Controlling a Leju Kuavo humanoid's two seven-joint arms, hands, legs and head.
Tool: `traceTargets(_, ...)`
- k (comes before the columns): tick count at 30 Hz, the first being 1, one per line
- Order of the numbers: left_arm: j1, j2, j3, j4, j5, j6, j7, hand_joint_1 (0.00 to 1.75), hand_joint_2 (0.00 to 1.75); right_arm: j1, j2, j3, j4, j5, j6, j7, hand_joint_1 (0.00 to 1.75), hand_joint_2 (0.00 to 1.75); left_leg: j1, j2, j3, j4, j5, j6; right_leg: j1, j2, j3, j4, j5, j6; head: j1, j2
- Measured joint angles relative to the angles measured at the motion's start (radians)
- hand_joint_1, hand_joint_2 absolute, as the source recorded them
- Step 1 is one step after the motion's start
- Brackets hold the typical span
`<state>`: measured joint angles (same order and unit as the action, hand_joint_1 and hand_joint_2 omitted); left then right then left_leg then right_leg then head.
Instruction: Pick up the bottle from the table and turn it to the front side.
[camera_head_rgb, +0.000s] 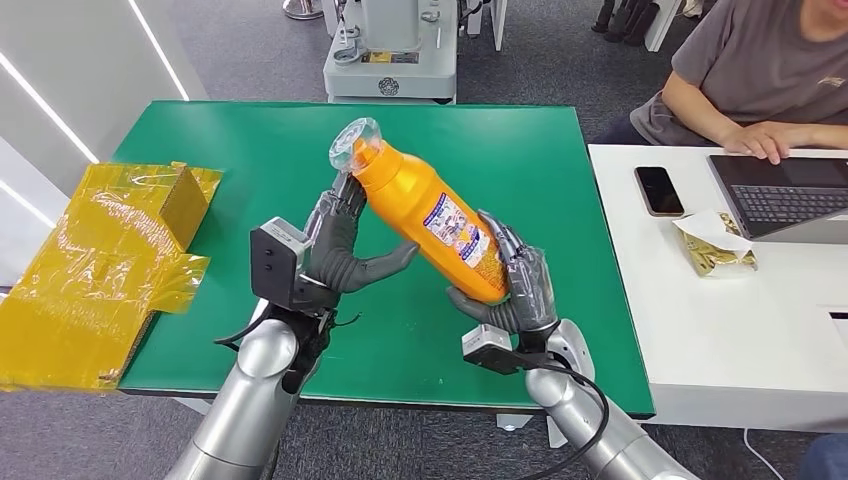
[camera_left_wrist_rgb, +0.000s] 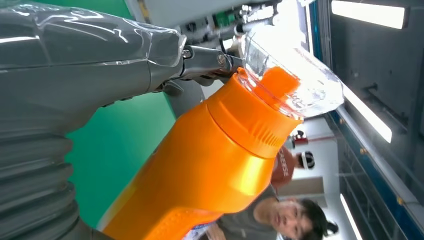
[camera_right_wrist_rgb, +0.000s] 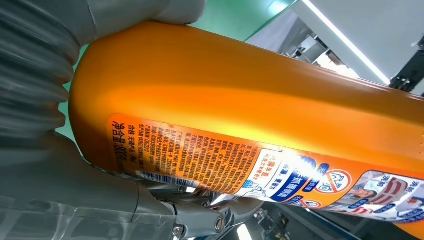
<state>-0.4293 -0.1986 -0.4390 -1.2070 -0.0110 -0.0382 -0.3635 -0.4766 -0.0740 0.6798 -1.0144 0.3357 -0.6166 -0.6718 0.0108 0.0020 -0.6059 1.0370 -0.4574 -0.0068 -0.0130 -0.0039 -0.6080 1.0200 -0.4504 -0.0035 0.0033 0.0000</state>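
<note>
Nearest the robot, its right hand (camera_head_rgb: 515, 290) cups the base of the one bottle (camera_head_rgb: 430, 215), fingers (camera_head_rgb: 510, 245) wrapped up around the lower end and thumb under it, while the left hand (camera_head_rgb: 335, 250) meets the bottle's neck with its fingers (camera_head_rgb: 345, 200) pressed against the shoulder just below the cap and its thumb stretched out beneath. The bottle is held between the two hands above the green surface (camera_head_rgb: 500, 140), clear of it and tilted, cap end up and away from the robot. It is glossy orange with a ribbed orange collar, a clear domed cap (camera_left_wrist_rgb: 295, 75) over an orange spout, and a printed label (camera_right_wrist_rgb: 260, 167) of small text, a barcode and blue and red badges (this label side faces up in the head view). Left of the hands, one cardboard box covered in yellow tape (camera_head_rgb: 100, 265) overhangs the surface's left edge; bare green lies open around and beyond the bottle. To the right a white desk (camera_head_rgb: 720, 330) carries one phone (camera_head_rgb: 659, 190), one laptop (camera_head_rgb: 790, 195) and one gold packet (camera_head_rgb: 715, 245), with a seated person (camera_head_rgb: 750, 75) behind.
</note>
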Motion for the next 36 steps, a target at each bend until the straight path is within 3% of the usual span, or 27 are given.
traceTargets(5,-0.007,-0.002,-0.004,0.000,0.030,-0.036,0.011,0.00,1.75,-0.001,0.002,-0.006,0.015,0.001,-0.005,0.000,1.75,1.75,0.000,0.000,0.000,0.000,0.000,0.000,0.000,0.000,0.000,0.000,0.000,0.000,0.000,0.000)
traceTargets(11,-0.031,-0.012,-0.017,0.026,0.173,-0.188,0.059,0.00,1.75,-0.001,0.003,-0.017,0.026,0.002,-0.025,-0.003,1.75,1.75,0.000,0.000,0.000,0.000,0.000,0.000,0.000,0.000,0.000,0.000,0.000,0.000,0.000,0.000)
traceTargets(14,-0.047,-0.018,-0.023,0.058,0.215,-0.221,0.058,0.00,1.75,-0.005,0.008,-0.018,0.025,0.004,-0.021,-0.004,1.75,1.75,0.000,0.001,0.000,0.000,0.000,0.000,0.000,0.000,0.000,0.000,0.000,0.000,0.000,0.000)
traceTargets(36,-0.084,0.008,0.014,0.095,0.146,-0.020,0.018,0.00,1.75,-0.013,0.058,0.006,-0.086,0.040,0.000,0.033,1.75,1.75,0.000,-0.001,-0.001,0.000,0.000,0.000,0.000,-0.001,0.000,0.001,0.000,0.000,0.000,0.000)
